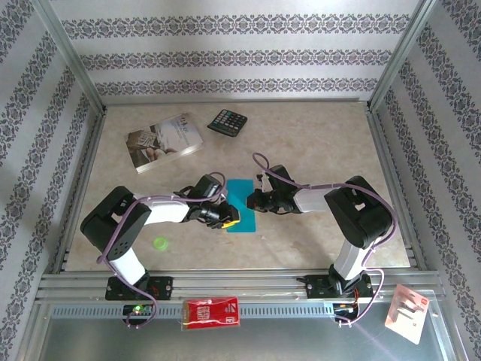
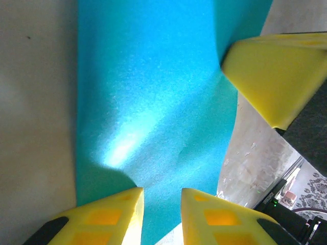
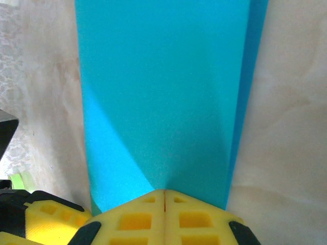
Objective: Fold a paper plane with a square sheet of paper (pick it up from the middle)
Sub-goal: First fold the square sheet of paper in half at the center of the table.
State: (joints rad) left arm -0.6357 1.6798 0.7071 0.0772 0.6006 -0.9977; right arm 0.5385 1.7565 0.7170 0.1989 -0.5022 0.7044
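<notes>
paper [image 1: 240, 192], folded to a narrow blue strip, lies on the table [image 1: 316, 135] between the two grippers. left gripper [image 2: 161, 217] hangs low at the strip's left side, jaws a little apart, with blue paper showing in the gap, not pinched. right gripper [image 3: 164, 201] meets the strip's right side with its jaws pressed together; whether a layer is caught between them i cannot tell. book [image 1: 164, 141] and calculator [image 1: 228, 122] lie well apart from it, toward the far side.

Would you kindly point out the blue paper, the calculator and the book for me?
blue paper [image 1: 240, 189]: top view, its far half.
calculator [image 1: 228, 122]: top view, its keypad middle.
book [image 1: 165, 141]: top view, its cover's middle.
</notes>
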